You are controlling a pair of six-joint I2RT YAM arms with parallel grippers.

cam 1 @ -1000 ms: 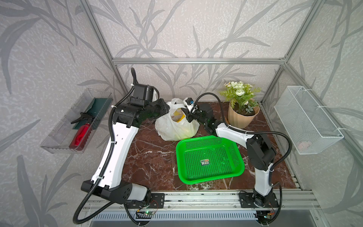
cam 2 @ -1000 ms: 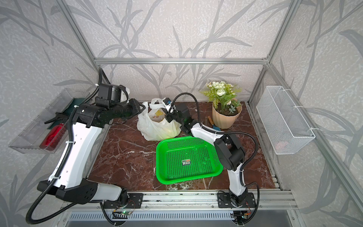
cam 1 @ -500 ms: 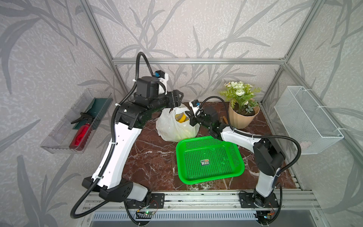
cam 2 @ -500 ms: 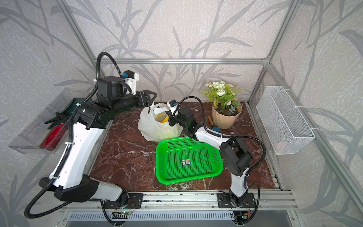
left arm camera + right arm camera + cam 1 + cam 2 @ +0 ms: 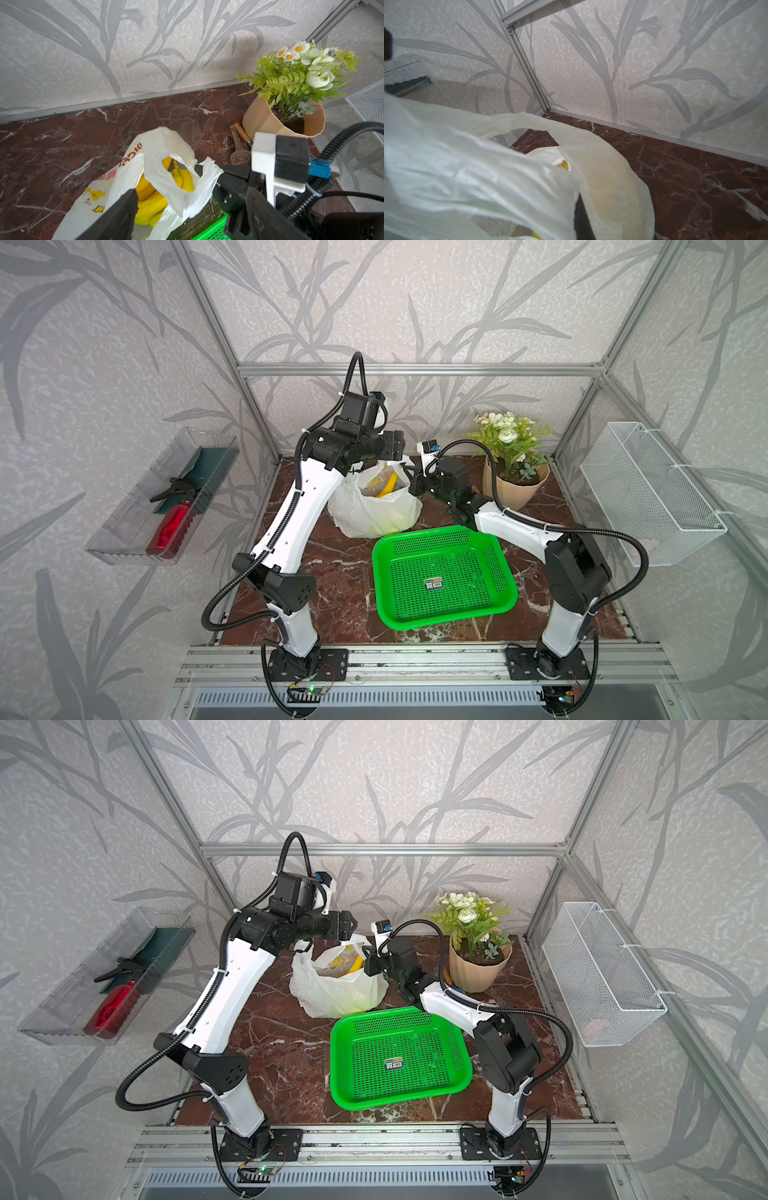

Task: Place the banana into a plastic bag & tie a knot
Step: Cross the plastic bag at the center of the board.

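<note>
Two arms work here, the left arm [image 5: 303, 506] and the right arm [image 5: 515, 526], and there is one of everything else.

The right jaws are pressed together on one handle [image 5: 207, 168] of the plastic bag [image 5: 166, 178], pinching it at the bag's mouth. In the left wrist view the handle's end pokes out beside them. The left jaws hang spread wide just above that mouth, holding nothing.

The plastic bag sits on the worktop [image 5: 345, 568] under the left jaws and at the tips of the right jaws, with its mouth open and not knotted. Inside lies the banana [image 5: 153, 199], one bunch of several yellow fruits, below both pairs of jaws.

One green basket [image 5: 432, 541] lies on the arm-base side of the right jaws. Its far rim is just beside the bag's foot; I cannot tell whether they touch. One flower pot [image 5: 264, 120] stands beyond the right jaws, away from the left jaws, with one small scoop [image 5: 239, 154] at its foot. One clear tray [image 5: 124, 531] with one red spray bottle [image 5: 170, 526] hangs on the wall beyond the left arm, and one wire basket [image 5: 648, 493] beyond the right arm.

Bare worktop runs from the jaws to the back wall [image 5: 187, 41], and more stretches from the left jaws toward that arm's base. Around the right jaws, the pot and the basket's rim close in.
</note>
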